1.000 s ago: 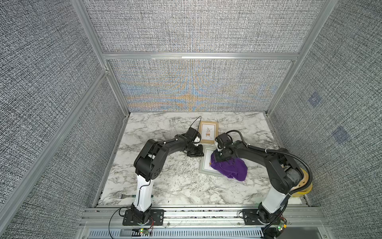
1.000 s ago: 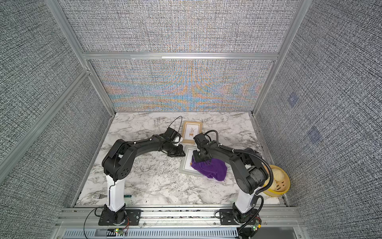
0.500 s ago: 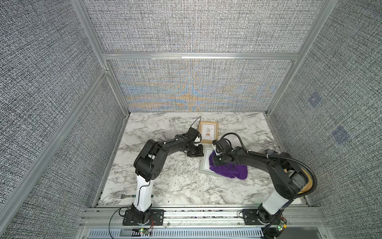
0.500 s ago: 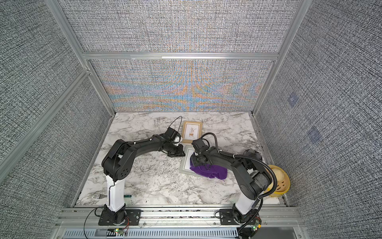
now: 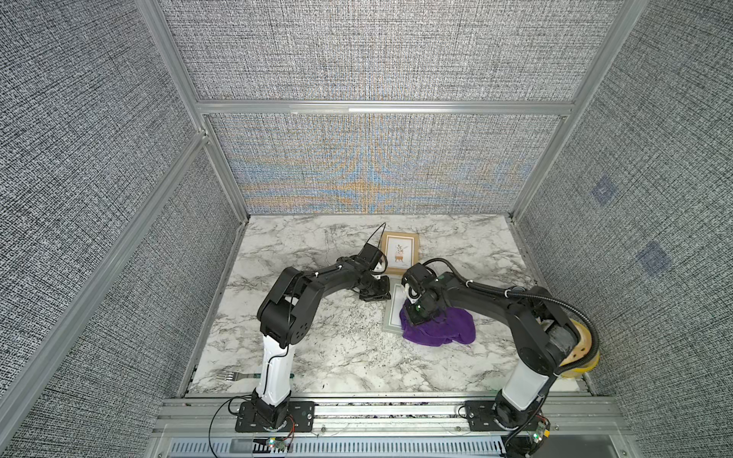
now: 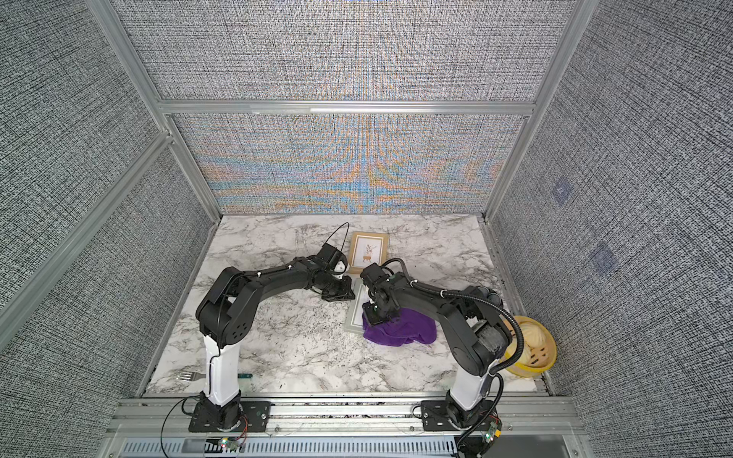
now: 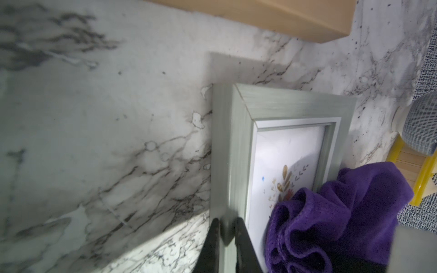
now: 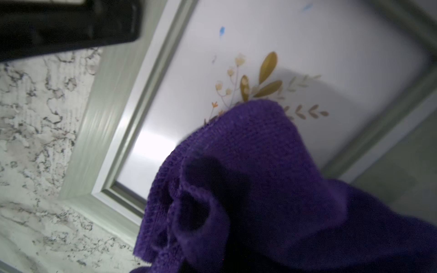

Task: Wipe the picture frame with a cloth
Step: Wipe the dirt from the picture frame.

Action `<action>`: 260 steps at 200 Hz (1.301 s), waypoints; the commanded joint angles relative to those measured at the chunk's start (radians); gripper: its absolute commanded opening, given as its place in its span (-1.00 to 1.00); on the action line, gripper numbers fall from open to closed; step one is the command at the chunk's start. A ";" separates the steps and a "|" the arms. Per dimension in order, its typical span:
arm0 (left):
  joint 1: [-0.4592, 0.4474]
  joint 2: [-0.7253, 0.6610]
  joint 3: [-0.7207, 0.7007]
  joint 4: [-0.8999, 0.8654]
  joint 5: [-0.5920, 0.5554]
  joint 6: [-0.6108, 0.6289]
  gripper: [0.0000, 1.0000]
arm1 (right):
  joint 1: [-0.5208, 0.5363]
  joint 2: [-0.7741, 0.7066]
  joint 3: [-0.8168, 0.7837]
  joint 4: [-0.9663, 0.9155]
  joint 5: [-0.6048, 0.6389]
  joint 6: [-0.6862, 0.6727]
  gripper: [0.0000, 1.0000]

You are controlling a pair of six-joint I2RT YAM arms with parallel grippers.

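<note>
Marble table (image 5: 317,349): left tool (image 7: 226,234) clamps grey frame (image 7: 238,141); right tool (image 5: 414,319) clamps cloth (image 5: 440,329); steamer (image 6: 549,357) holds bun (image 6: 529,341)

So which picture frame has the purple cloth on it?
The grey frame in front has the cloth on it; the wooden frame behind is uncovered.

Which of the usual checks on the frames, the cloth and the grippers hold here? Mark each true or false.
1. The left gripper is shut on the grey frame's edge. True.
2. The cloth lies on the wooden frame. False: it lies on the grey frame; the wooden frame is bare.
3. The right gripper holds the cloth. True.
4. A fork lies beside the wooden frame. False: it lies at the table's front edge, far from both frames.
</note>
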 commanded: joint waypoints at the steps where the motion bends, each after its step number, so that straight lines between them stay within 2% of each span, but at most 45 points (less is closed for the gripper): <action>1: 0.003 0.040 -0.021 -0.267 -0.221 0.022 -0.76 | -0.009 0.036 -0.003 -0.166 0.245 0.044 -1.00; 42: 0.003 0.043 -0.020 -0.269 -0.220 0.034 -0.76 | -0.031 -0.005 -0.003 -0.130 0.327 0.064 -1.00; 59: 0.003 0.042 -0.018 -0.269 -0.218 0.038 -0.76 | -0.035 -0.018 -0.018 -0.077 0.301 0.049 -1.00; 88: 0.003 0.047 -0.012 -0.264 -0.207 0.049 -0.77 | -0.037 0.052 0.019 0.009 0.219 0.033 -1.00; 132: 0.003 0.056 -0.014 -0.265 -0.201 0.070 -0.80 | -0.097 0.072 0.133 0.135 0.185 0.038 -1.00; 171: 0.003 0.059 -0.015 -0.261 -0.201 0.069 -0.81 | -0.135 0.149 0.221 0.125 0.129 0.016 -1.00; 200: 0.003 0.056 -0.015 -0.259 -0.203 0.055 -0.81 | -0.131 0.103 0.150 0.102 0.045 -0.003 -1.00; 260: 0.003 0.052 -0.012 -0.258 -0.224 0.003 -0.82 | -0.076 -0.029 -0.058 -0.068 -0.012 0.021 -1.00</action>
